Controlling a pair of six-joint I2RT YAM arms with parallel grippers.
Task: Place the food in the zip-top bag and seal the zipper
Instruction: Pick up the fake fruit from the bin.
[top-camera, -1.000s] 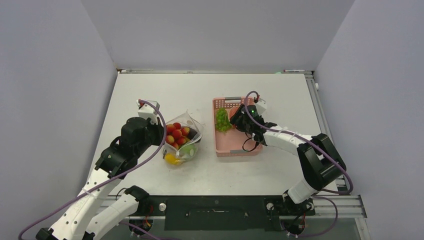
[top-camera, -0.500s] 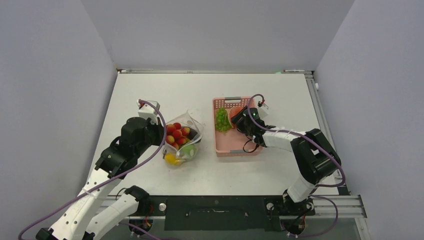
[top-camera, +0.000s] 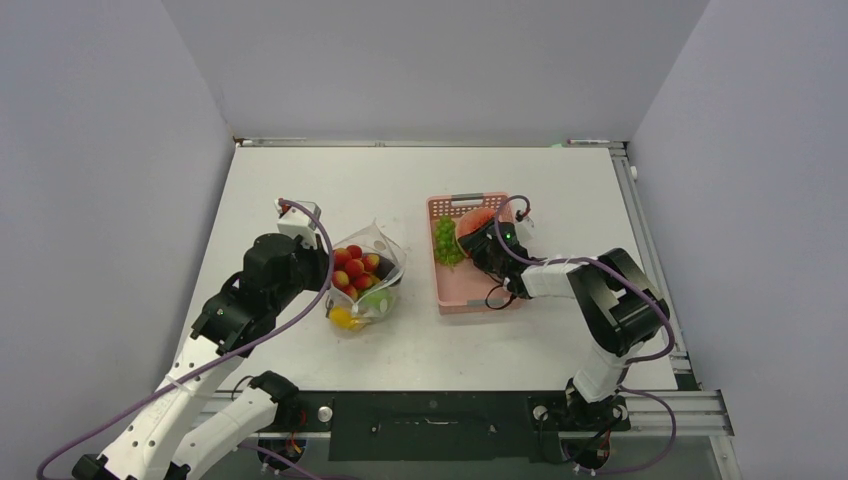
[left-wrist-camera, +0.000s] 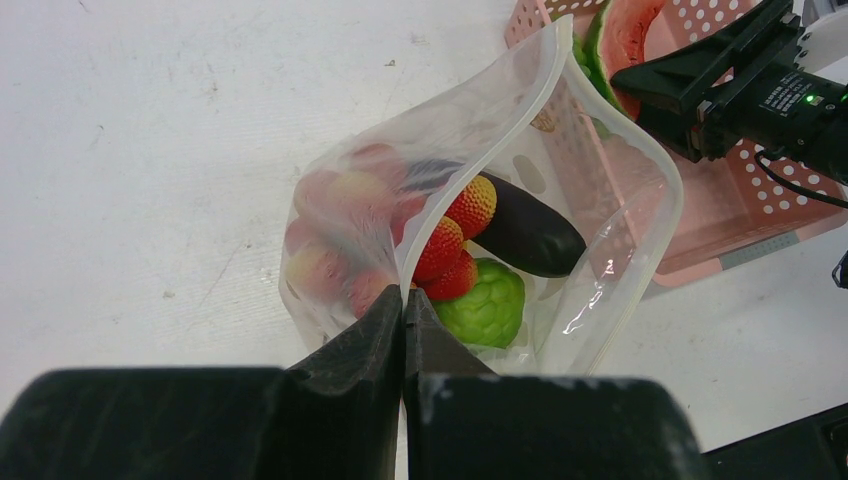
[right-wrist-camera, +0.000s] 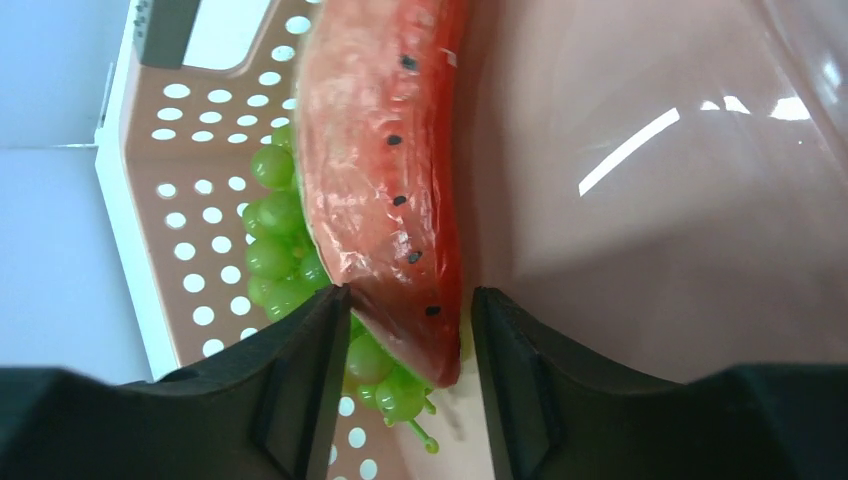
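Observation:
The clear zip-top bag (top-camera: 368, 278) stands open at mid-left. It holds red strawberry-like fruits (left-wrist-camera: 448, 252), a dark purple eggplant (left-wrist-camera: 530, 235), a green bumpy fruit (left-wrist-camera: 486, 310) and a yellow piece (top-camera: 343, 318). My left gripper (left-wrist-camera: 403, 300) is shut on the near edge of the bag's mouth, on the whitish zipper strip (left-wrist-camera: 497, 140). My right gripper (right-wrist-camera: 405, 305) is open inside the pink basket (top-camera: 470, 295). Its fingers straddle the end of a red watermelon slice (right-wrist-camera: 385, 150): the left finger touches it and the right finger stands apart. Green grapes (right-wrist-camera: 275, 240) lie against the slice.
The pink perforated basket stands right of the bag, and its wall (right-wrist-camera: 200, 200) is close on the left of my right gripper. The right arm (top-camera: 600, 290) is folded beside the basket. Grey walls enclose the white table on three sides.
My right gripper has moved lower into the basket and now straddles the watermelon slice, with the arm folded in closer. The left gripper and bag have not moved.

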